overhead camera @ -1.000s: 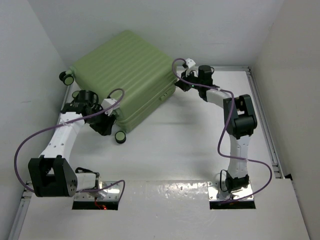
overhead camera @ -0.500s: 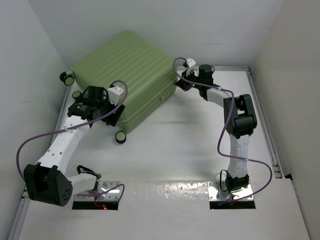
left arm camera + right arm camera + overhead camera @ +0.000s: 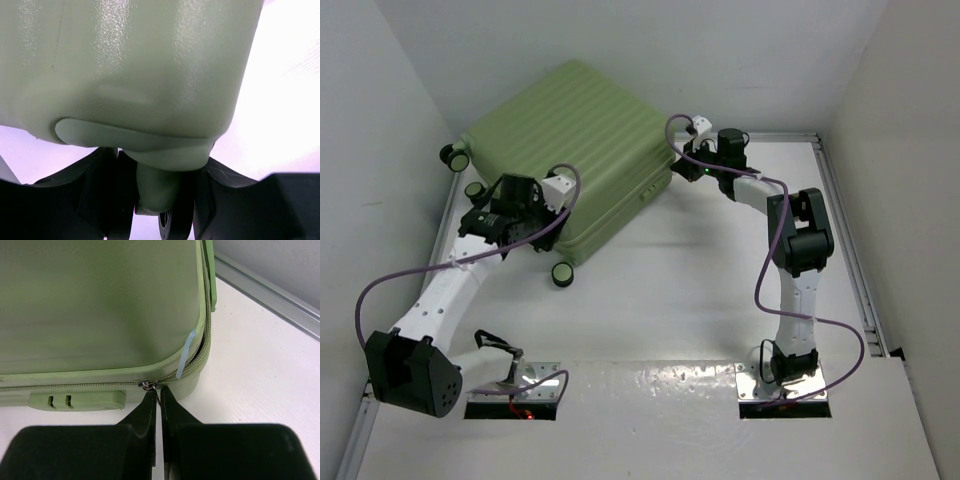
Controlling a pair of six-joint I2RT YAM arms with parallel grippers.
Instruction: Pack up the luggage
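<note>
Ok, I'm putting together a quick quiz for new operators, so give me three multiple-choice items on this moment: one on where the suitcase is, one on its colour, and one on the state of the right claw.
1. Where on the table does the luggage lie?
A) far left corner
B) near right corner
C) between the arm bases

2. What colour is it?
A) dark blue
B) light green
C) red

3. How is the right claw?
A) wide open above bare table
B) closed around a wheel
C) shut, its tips at the zipper pull

Answers: 1 A, the top view shows it up at the far left. 2 B, it is pale green in every view. 3 C, the right wrist view shows it closed tight right at the pull.
</note>
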